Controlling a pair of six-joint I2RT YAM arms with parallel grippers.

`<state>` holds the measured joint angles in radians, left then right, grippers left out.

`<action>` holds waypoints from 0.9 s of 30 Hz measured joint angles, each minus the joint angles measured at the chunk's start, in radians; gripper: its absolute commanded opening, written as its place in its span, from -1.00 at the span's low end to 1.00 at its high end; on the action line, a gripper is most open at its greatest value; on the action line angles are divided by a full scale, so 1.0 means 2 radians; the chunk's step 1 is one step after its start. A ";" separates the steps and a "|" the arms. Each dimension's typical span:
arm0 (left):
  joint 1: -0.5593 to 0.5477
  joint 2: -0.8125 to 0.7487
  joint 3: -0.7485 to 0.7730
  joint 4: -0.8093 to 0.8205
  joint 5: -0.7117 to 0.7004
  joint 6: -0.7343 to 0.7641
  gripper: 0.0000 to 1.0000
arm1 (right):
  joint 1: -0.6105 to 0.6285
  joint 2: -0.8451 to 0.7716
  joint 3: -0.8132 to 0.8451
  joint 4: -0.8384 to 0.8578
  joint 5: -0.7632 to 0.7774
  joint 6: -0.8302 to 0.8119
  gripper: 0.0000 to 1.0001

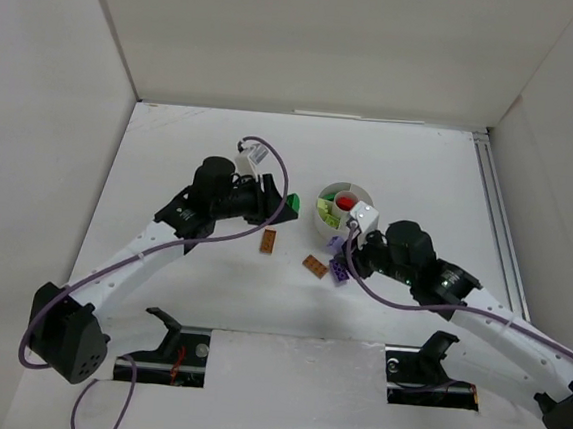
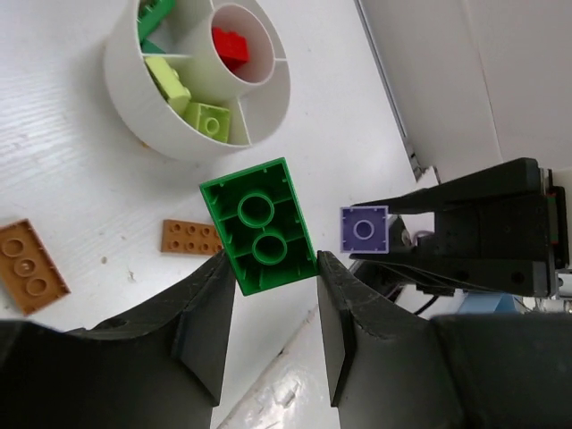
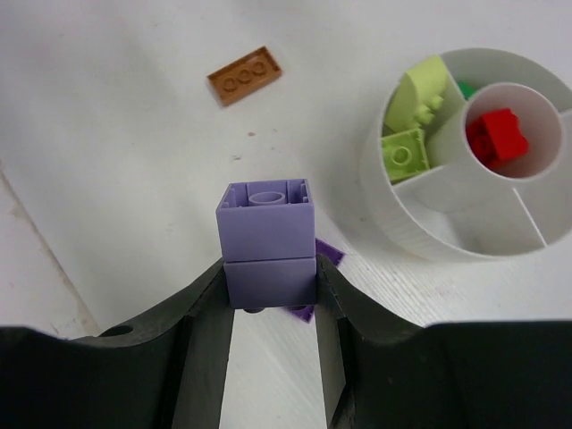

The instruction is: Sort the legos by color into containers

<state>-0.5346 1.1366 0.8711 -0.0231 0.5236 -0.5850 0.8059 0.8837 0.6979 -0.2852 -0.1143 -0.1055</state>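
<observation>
My left gripper (image 1: 283, 208) is shut on a green brick (image 2: 259, 225), held above the table left of the round white tub (image 1: 331, 192). My right gripper (image 1: 341, 246) is shut on two stacked purple bricks (image 3: 266, 241), held just in front of the tub (image 3: 420, 228). The tub's centre holds a red brick (image 3: 496, 138). One wedge section holds yellow-green bricks (image 3: 418, 89), another shows green (image 2: 154, 16). Two orange-brown plates (image 1: 267, 241) (image 1: 314, 266) and a purple piece (image 1: 340, 271) lie on the table.
The white table is walled in at the left, back and right. A metal rail (image 1: 496, 228) runs along the right side. Two black arm mounts (image 1: 170, 337) (image 1: 432, 360) sit at the near edge.
</observation>
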 measured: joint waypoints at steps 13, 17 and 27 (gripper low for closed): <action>0.006 0.226 0.192 -0.037 -0.040 0.092 -0.93 | -0.082 -0.042 0.035 -0.069 0.215 0.090 -0.90; -0.011 0.310 0.290 -0.068 -0.051 0.147 -0.88 | -0.120 -0.032 0.050 -0.076 0.226 0.092 -0.90; -0.031 0.406 0.410 -0.133 -0.044 0.216 -0.79 | -0.163 -0.022 0.052 -0.090 0.225 0.086 -0.90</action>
<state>-0.5964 1.9488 1.6901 -0.2890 0.4351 -0.1524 0.4801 0.8402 0.8021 -0.4648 0.3355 0.0673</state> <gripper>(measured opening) 0.352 0.431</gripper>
